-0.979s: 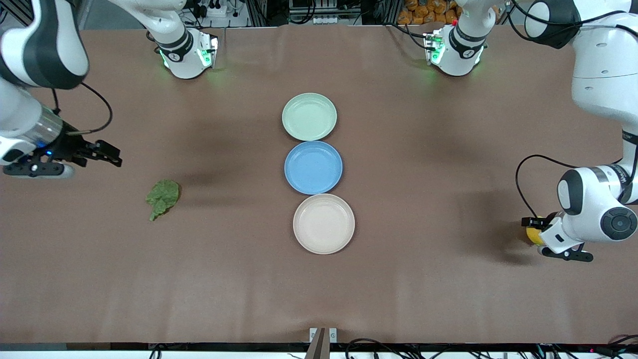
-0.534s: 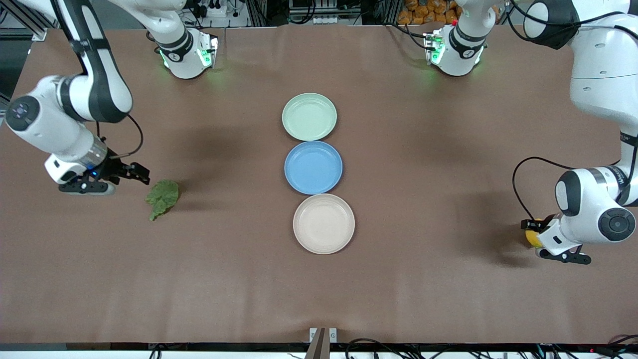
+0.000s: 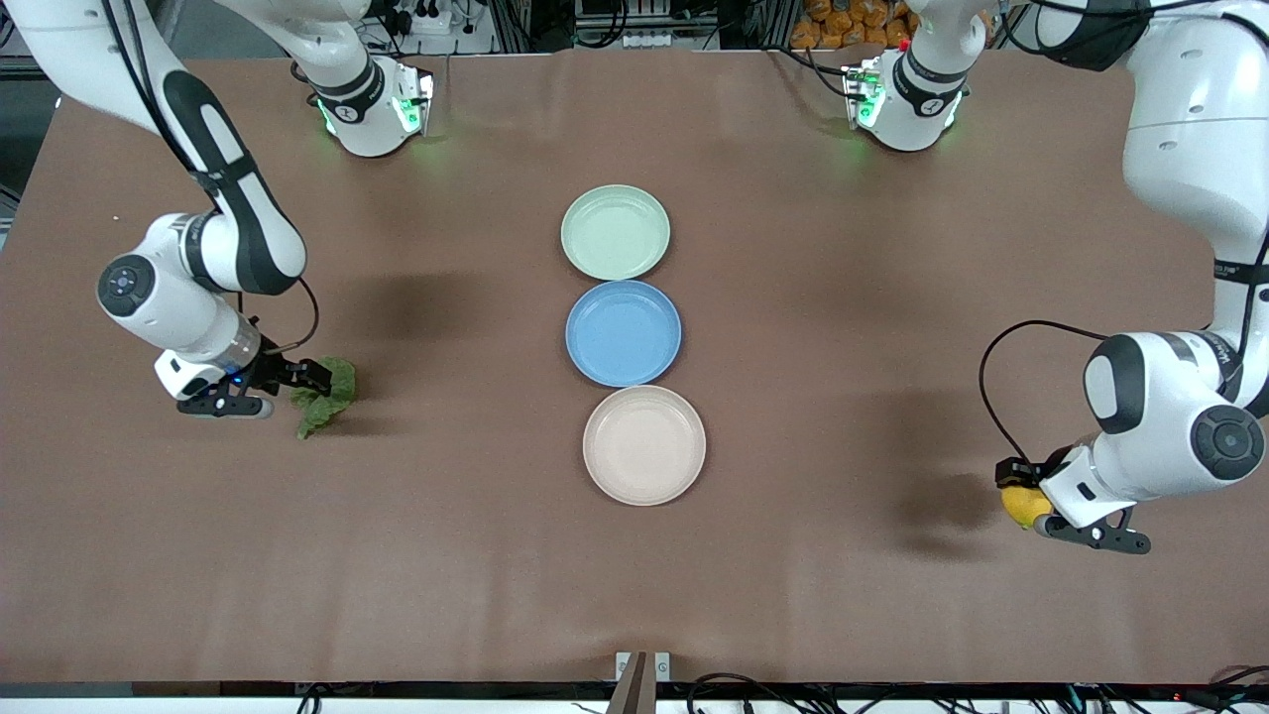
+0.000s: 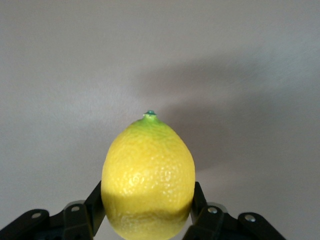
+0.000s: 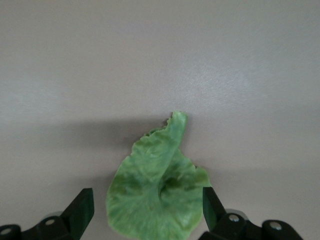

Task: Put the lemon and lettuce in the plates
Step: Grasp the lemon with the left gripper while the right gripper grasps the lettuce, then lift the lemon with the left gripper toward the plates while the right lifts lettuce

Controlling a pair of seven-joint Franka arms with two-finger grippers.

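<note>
Three round shallow plates sit in a column mid-table w/ rims nearly touching: pale mint green plate (image 3: 615, 232) farthest from the front cam, blue plate (image 3: 623, 332) in the middle, beige-white plate (image 3: 643, 445) nearest. All look smooth, matte, w/ low raised rims, and I see nothing in any of them. Tabletop (image 3: 476, 555) is a flat brown sheet w/ faint creases.

On my left wrist cam the left gripper (image 4: 148, 207) has its black fingers (image 4: 96, 201) clamped on the lemon (image 4: 148, 179), one per side. Fruit is oval, pebbly-skinned, bright yellow, fading to a greenish shoulder and a tiny green tip. In the front view it's up off the table, over bare brown surface toward the left arm's end, well apart from the plates; its shadow lies on the sheet beside it.

Right gripper (image 5: 147, 212) is coming down above the lettuce (image 5: 157, 195), toward the right arm's end of the table. Fingers (image 5: 80, 211) are spread apart, one on each side of the leaf, not pinching it. Leaf is wrinkly, veined, curled, w/ a ragged narrow end pointing away from the gripper, and lies on the table.
</note>
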